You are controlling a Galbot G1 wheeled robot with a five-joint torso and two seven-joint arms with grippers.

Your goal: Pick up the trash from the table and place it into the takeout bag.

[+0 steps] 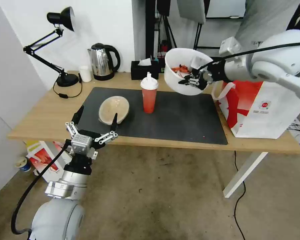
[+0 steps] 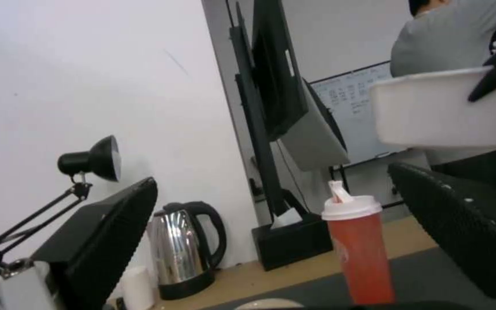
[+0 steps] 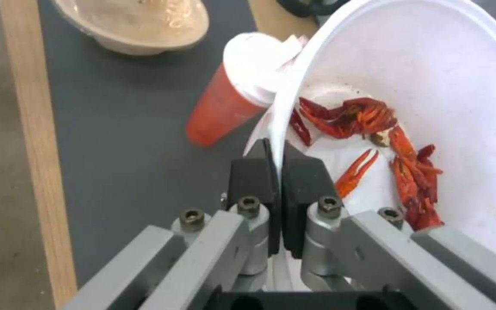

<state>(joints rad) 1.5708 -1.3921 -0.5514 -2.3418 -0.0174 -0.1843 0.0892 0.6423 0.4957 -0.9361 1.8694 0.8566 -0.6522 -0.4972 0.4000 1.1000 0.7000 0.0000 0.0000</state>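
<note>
My right gripper (image 1: 192, 77) is shut on the rim of the large white bowl (image 1: 180, 71), holding it tilted in the air above the mat's far right part, left of the takeout bag (image 1: 266, 108). Red food scraps (image 3: 385, 142) lie inside the white bowl (image 3: 432, 86), and the pads (image 3: 254, 181) pinch its wall. The red cup (image 1: 149, 94) with white lid stands on the dark mat (image 1: 176, 120). The beige oval bowl (image 1: 114, 109) rests on the mat's left part. My left gripper (image 1: 96, 120) hangs open at the table's (image 1: 40, 116) front edge, just before the beige bowl.
A steel kettle (image 1: 101, 61), a small white cup (image 1: 85, 73), a black desk lamp (image 1: 55, 46) and a black tissue box (image 1: 144, 69) line the table's back. A smaller red-and-white bag (image 1: 45, 156) sits on the floor under the left end. A person stands behind.
</note>
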